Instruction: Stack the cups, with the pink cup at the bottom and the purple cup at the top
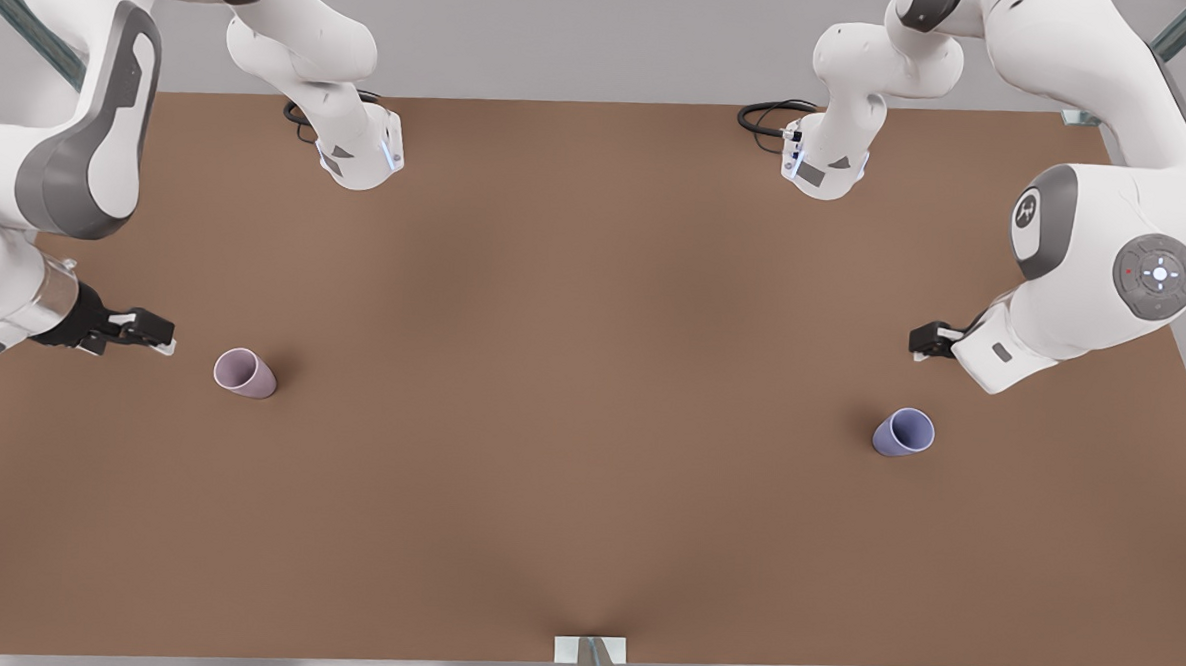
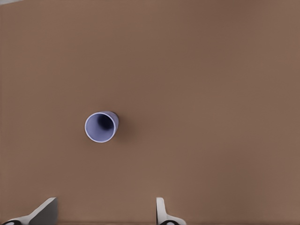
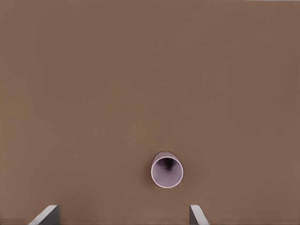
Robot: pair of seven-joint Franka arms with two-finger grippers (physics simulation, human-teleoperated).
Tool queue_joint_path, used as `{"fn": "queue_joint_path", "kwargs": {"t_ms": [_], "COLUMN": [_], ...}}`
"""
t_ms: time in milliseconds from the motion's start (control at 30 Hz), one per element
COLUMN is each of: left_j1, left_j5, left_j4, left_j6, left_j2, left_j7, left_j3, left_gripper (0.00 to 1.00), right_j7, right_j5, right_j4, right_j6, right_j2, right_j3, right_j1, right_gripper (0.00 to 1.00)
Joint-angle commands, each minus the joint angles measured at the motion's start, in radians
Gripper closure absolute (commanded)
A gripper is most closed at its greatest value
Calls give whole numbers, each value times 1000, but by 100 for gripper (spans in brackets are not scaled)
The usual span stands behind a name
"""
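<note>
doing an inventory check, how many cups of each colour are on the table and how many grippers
pink cup: 1
purple cup: 1
grippers: 2, left gripper open above the purple cup, right gripper open above the pink cup
total: 4

There are two cups in all, one of each colour: one pink cup (image 1: pixel 245 373) at the lower left of the front view and one purple cup (image 1: pixel 904 433) at the lower right. One brown table (image 1: pixel 591 373) carries both. Two white arms come in, one from each upper corner, so two grippers: the right gripper (image 1: pixel 157 339) at the left edge, the left gripper (image 1: pixel 921 342) at the right. Each wrist view shows two fingertips (image 2: pixel 161 208) and one cup.
</note>
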Motion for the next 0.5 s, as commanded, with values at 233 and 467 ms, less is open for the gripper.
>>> {"fn": "queue_joint_path", "kwargs": {"t_ms": [233,467], "left_j1": [0,2], "left_j5": [6,5], "left_j4": [-29,-28], "left_j6": [16,15], "left_j2": [7,15], "left_j7": [-4,-4], "left_j3": [0,3], "left_gripper": [0,0], "right_j7": [-36,-266], "right_j5": [2,4], "right_j4": [-413,-536], "right_j6": [244,408], "right_j2": [-79,7], "right_j3": [-8,-117], "right_j1": [-6,4], "right_gripper": [0,0]}}
